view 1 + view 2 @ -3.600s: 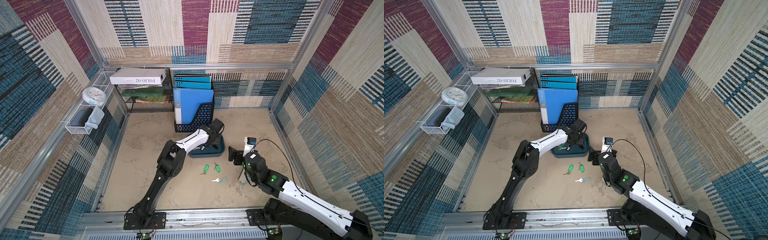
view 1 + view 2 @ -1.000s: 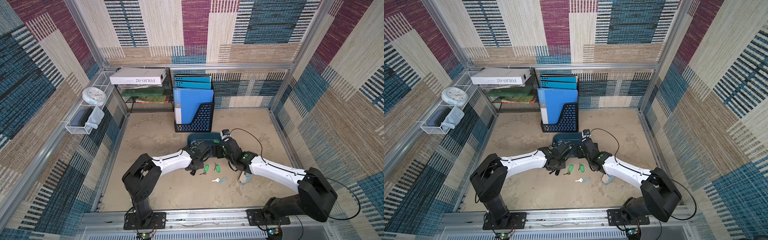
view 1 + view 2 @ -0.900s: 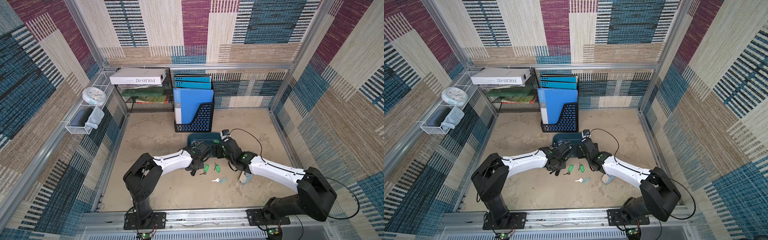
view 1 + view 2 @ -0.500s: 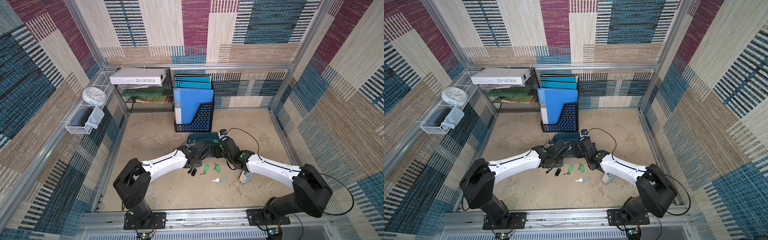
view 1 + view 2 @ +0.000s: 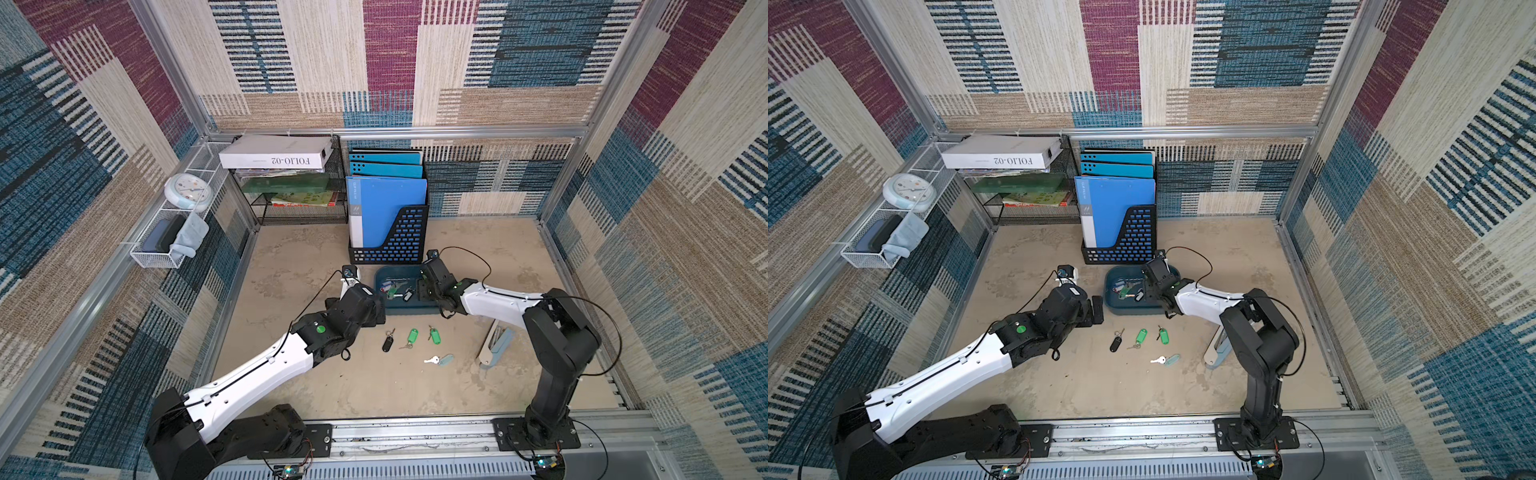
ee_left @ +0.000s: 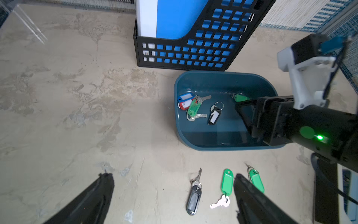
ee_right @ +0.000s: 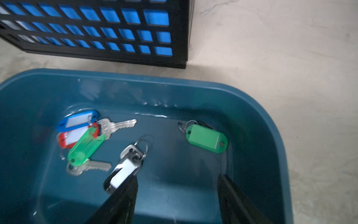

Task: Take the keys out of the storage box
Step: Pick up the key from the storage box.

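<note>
Top views are both showing the table [image 5: 374, 390] with the black file holder [image 5: 399, 237] standing toward the back and the teal storage box [image 5: 401, 310] lying just in front of it. The right gripper [image 7: 176, 178] is reaching inside the box, jaws partly spread and gripping nothing, one finger [image 7: 120, 199] just beside a black-tagged key [image 7: 124, 170]. The left gripper [image 6: 171, 175] is hovering beside the box, spread wide and empty. Five keys [image 7: 85, 147] are lying in the box; four more are lying on the table in front of it.
</note>
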Robot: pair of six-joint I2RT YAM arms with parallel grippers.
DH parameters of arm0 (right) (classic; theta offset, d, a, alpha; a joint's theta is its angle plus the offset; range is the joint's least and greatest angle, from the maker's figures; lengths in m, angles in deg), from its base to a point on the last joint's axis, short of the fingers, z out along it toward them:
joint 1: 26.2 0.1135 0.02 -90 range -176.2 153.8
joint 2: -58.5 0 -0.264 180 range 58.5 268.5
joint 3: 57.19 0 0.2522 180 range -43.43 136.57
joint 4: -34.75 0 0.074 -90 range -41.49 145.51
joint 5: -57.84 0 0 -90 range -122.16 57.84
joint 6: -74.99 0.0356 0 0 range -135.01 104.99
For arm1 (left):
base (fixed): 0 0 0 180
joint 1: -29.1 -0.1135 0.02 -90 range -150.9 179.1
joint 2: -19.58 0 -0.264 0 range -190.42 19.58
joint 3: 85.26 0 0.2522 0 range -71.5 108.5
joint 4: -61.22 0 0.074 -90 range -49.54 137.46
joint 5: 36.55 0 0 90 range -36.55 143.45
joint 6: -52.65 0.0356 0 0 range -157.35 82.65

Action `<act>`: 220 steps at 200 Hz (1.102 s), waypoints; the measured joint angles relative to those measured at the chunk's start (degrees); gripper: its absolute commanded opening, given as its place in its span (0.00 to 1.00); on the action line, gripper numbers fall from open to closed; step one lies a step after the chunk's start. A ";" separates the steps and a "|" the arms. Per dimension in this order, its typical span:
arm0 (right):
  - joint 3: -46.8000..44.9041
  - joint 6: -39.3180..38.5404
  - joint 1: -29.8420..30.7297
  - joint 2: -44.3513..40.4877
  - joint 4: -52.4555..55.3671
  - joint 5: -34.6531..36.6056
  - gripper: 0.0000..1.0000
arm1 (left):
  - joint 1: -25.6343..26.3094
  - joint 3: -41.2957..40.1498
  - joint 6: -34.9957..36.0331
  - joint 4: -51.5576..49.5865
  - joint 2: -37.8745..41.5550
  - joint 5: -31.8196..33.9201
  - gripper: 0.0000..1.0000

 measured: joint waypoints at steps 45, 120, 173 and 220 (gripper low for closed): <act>7.28 0.04 -2.47 8.59 1.86 -0.17 0.51 | -2.67 -0.09 3.39 2.27 -3.17 -0.09 0.99; 16.06 -0.55 -3.15 15.61 2.99 0.87 0.18 | -4.44 -0.37 4.44 3.30 -3.89 -0.11 0.99; 15.45 -1.68 -3.02 14.73 3.15 -0.87 0.00 | -4.59 -0.59 4.66 3.30 -3.69 -0.13 0.99; 12.70 -3.10 -1.86 10.29 4.37 -1.09 0.00 | -4.70 -0.94 4.63 3.28 -3.10 -0.13 0.99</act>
